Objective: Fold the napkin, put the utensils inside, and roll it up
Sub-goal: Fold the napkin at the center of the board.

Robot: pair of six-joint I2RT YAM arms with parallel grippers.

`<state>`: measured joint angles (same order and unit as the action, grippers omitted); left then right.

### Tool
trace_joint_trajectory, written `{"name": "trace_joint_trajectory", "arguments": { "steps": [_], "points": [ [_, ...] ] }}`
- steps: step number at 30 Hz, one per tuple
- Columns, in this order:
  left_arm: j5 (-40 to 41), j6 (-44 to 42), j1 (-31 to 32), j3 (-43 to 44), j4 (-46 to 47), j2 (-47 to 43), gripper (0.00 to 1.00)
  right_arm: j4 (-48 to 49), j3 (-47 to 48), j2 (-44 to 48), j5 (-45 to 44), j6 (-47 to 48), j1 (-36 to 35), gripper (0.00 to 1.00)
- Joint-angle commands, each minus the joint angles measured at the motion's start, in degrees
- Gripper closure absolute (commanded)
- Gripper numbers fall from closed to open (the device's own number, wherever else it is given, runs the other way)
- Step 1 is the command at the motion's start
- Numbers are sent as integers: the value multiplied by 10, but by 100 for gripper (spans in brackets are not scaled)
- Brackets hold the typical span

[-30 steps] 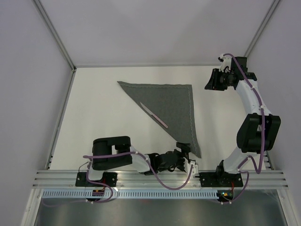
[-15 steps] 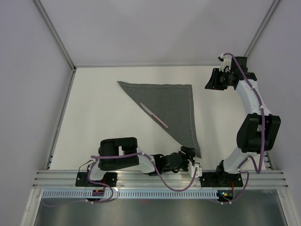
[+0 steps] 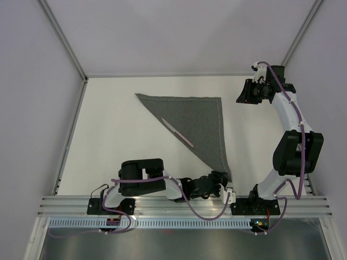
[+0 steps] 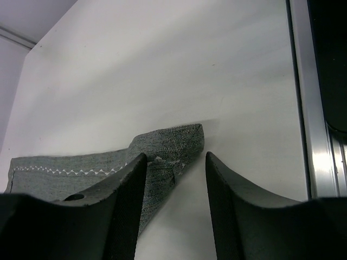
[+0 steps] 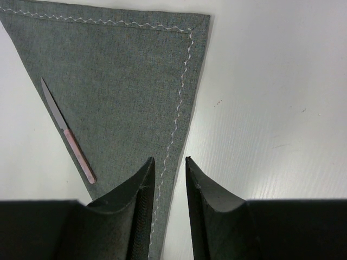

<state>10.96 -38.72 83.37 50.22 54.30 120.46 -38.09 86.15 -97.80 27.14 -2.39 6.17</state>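
Observation:
The dark grey napkin [image 3: 198, 122] lies folded into a triangle on the white table, its long point toward the near edge. It also shows in the right wrist view [image 5: 119, 81]. A slender knife [image 3: 178, 132] with a pale blade and pinkish handle lies along the napkin's folded diagonal edge; it shows in the right wrist view [image 5: 68, 132] too. My left gripper [image 3: 221, 180] is low at the napkin's near tip [image 4: 176, 143], open, with the tip between the fingers [image 4: 124, 200]. My right gripper [image 3: 245, 93] is raised beyond the napkin's far right corner, jaws slightly apart and empty [image 5: 169, 162].
A metal rail [image 3: 184, 201] runs along the near table edge, close to my left gripper; it shows in the left wrist view [image 4: 312, 108]. Grey walls enclose the table on the left, far and right sides.
My left arm has swung right and forward, bringing its gripper from beside the napkin's near tip to around it. The right arm, napkin and knife have not moved.

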Motion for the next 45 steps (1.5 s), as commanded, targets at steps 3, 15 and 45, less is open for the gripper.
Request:
{"name": "trace_joint_trajectory", "arguments": {
  "steps": [3, 15, 45],
  "points": [
    [22, -24, 4, 20, 37, 24, 54, 13, -1, -6, 6, -11, 1, 66],
    [45, -12, 4, 38, 40, 18, 88, 15, -4, -13, 2, -11, 1, 66],
    [187, 515, -201, 41, -204, -175, 98, 9, -5, -20, 5, -9, -1, 67]
  ]
}}
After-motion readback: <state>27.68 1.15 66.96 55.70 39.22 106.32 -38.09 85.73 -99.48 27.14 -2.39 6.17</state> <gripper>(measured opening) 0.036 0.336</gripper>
